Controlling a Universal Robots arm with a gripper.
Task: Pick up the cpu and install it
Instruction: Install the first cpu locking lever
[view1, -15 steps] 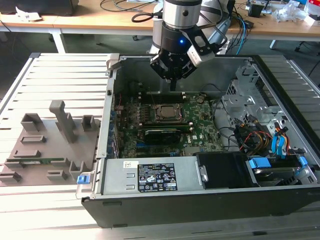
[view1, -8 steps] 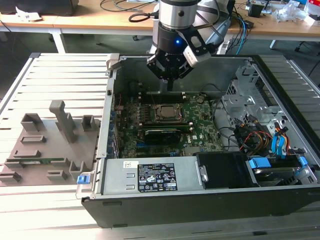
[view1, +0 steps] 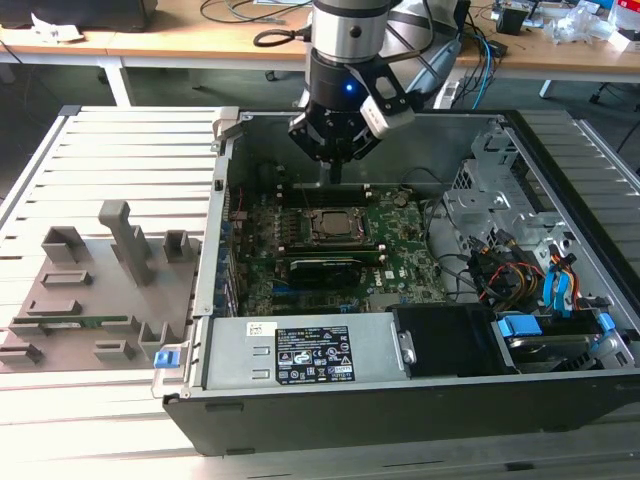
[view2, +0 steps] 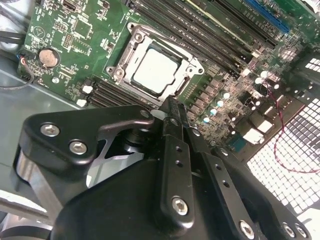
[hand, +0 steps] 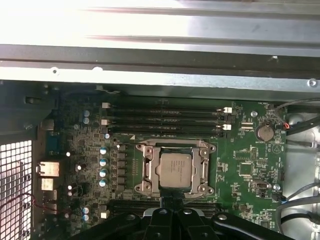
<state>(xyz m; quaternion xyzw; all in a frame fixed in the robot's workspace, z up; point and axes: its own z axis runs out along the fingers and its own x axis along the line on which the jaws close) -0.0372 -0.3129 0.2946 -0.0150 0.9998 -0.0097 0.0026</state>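
1. While the arm hangs straight down into the open computer case (view1: 560, 300), the gripper (view1: 335, 172) hovers above the motherboard (view1: 400, 245), just at 12 o'clock of the socket (view1: 328, 226).
2. The fingers (view2: 172, 117) are pressed together, clenched on nothing.
3. The cpu (hand: 175, 169) sits seated in the socket's metal frame in both wrist views, apart from the fingers.
4. Memory slots (hand: 165, 120) run alongside the socket.
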